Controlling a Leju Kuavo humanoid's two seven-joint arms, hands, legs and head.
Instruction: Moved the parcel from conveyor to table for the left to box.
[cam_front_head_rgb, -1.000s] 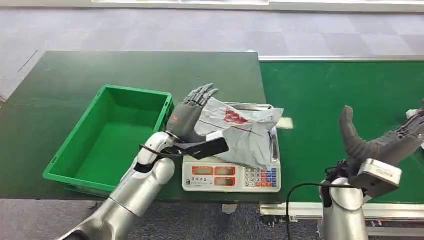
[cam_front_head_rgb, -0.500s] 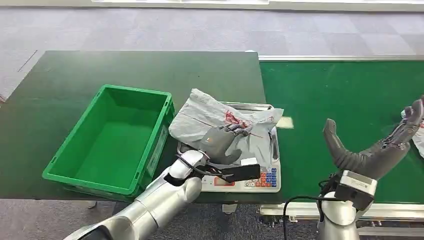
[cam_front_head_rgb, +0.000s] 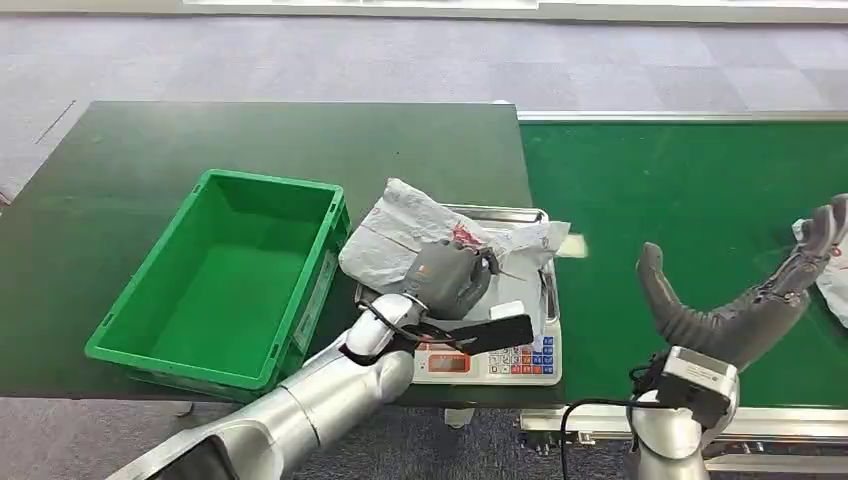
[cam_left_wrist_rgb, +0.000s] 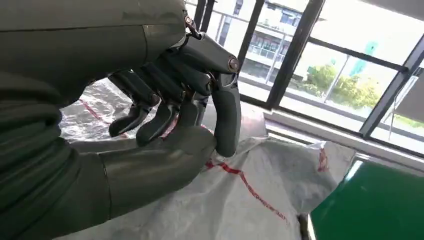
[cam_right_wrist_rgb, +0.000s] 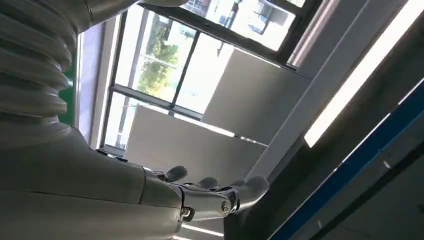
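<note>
Dark green table (cam_front_head_rgb: 200, 140) — parcel (cam_front_head_rgb: 400, 235) lies crumpled on the scale (cam_front_head_rgb: 500, 355), my left hand (cam_front_head_rgb: 450, 280) curled onto it; right hand (cam_front_head_rgb: 745, 300) spread, empty.

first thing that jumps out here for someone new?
The left hand closing its fingers on the crumpled grey parcel, which lies on the scale at the table's front edge. Just left of it sits an empty green crate, and over the green conveyor the right hand is spread open.
</note>
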